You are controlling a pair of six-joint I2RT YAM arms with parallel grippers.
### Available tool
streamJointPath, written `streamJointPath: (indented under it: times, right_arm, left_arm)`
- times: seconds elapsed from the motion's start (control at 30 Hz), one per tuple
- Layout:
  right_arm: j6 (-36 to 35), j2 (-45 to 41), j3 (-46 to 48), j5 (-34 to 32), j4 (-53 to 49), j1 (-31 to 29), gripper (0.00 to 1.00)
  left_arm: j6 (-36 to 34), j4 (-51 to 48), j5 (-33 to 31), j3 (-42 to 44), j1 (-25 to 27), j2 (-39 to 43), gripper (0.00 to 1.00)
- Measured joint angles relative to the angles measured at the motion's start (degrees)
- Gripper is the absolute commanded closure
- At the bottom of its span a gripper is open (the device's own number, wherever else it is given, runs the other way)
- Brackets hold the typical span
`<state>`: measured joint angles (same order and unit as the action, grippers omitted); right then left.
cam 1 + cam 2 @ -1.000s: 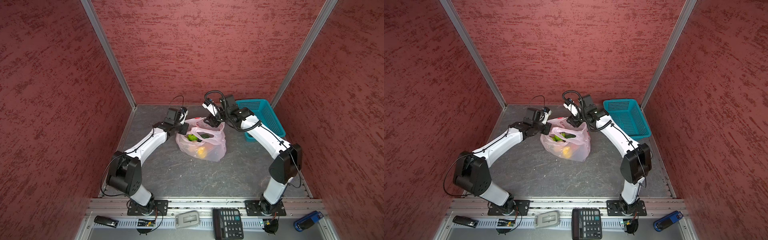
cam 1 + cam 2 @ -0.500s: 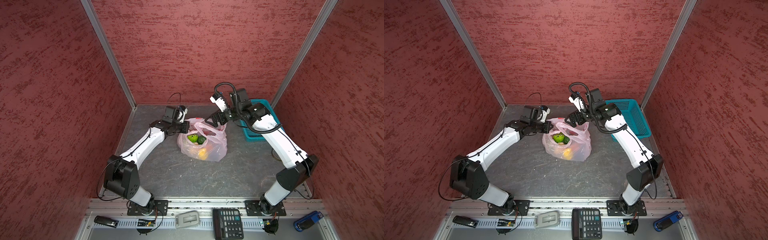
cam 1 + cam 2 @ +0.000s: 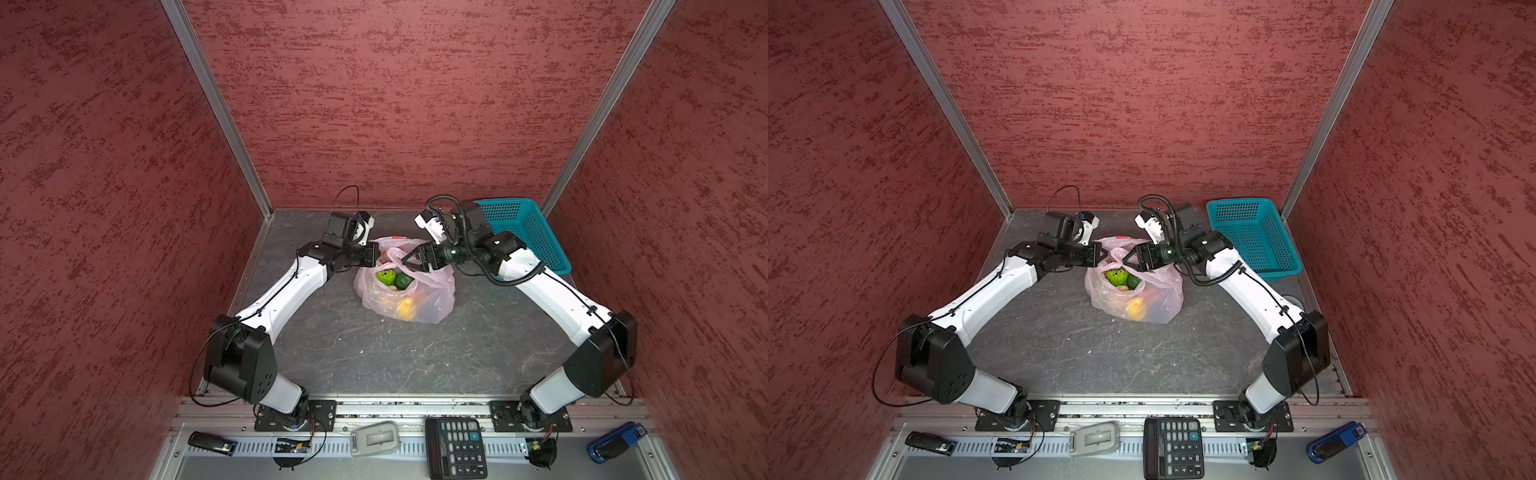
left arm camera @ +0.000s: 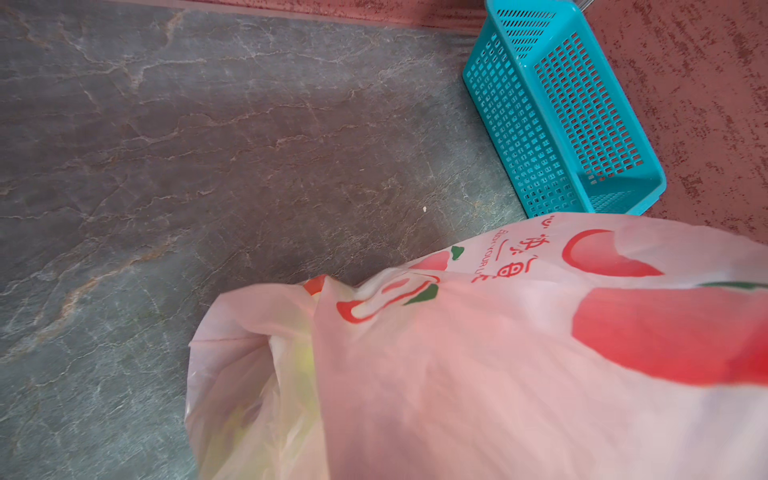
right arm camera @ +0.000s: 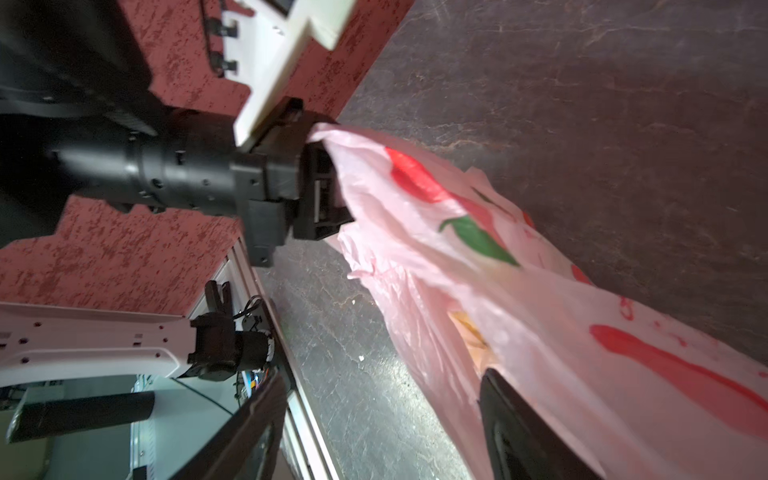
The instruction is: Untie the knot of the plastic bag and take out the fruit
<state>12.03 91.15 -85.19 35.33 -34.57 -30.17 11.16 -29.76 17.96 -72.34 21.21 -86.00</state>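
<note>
Pale-pink translucent plastic bag (image 3: 428, 305) (image 3: 1156, 305) with red print sits on the grey stone-patterned worktop (image 3: 353, 357) (image 3: 1067, 353), towards the back wall and between my two arms in both top views. On its left side my left tool (image 3: 376, 259) (image 3: 1098, 254) is clenched on the bag's rim. The right wrist view shows this tool (image 5: 332, 183) with its black jaws pinched tight on a bunched fold of the pink film (image 5: 436, 249), which stretches taut away from it. The bag's mouth gapes upward, and inside I see a light green netted fruit (image 3: 385, 276) (image 3: 1116, 276) touching a dark green fruit (image 3: 402, 281) (image 3: 1133, 282). A yellow fruit (image 3: 405, 308) (image 3: 1136, 308) shows through the film lower down. At the right side of the mouth my right tool (image 3: 409, 262) (image 3: 1130, 259) is released, with its jaws spread wide and nothing between them. One of its fingers (image 5: 519, 424) lies against the film, though I cannot tell whether it presses it. Further right, in the back corner and apart from the bag, stands a teal perforated plastic basket (image 3: 536, 232) (image 3: 1254, 237) (image 4: 561, 116).
</note>
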Motion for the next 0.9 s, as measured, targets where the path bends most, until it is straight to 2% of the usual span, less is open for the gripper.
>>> streamJointPath:
  times: [0.2,0.37,0.6,0.73,0.8,0.9]
  right_arm:
    - [1.14,2.25,6.82,-3.67,4.44,0.00,0.35]
    - [1.01,3.30,15.50,-13.14,1.31,-0.02,0.41]
    - [2.69,4.20,13.68,-26.38,-7.72,-0.17,0.42]
    - [2.49,3.76,10.73,-29.66,-12.70,-0.35,0.26]
    - [1.75,3.17,8.81,-29.07,-15.13,-0.37,0.19]
    - [0.98,2.14,3.61,-26.23,-19.26,-0.35,0.13]
  left_arm:
    - [0.00,0.20,-0.07,2.01,-0.17,1.62,1.00]
    - [0.04,0.52,0.00,3.58,-0.72,2.12,1.00]
    - [0.04,0.63,0.33,4.90,-1.68,2.21,1.00]
    - [0.09,0.72,1.18,5.16,-2.10,2.58,1.00]
    - [0.22,0.90,1.60,5.16,-2.08,2.86,1.00]
    - [0.66,1.49,1.62,5.16,-1.75,3.28,1.00]
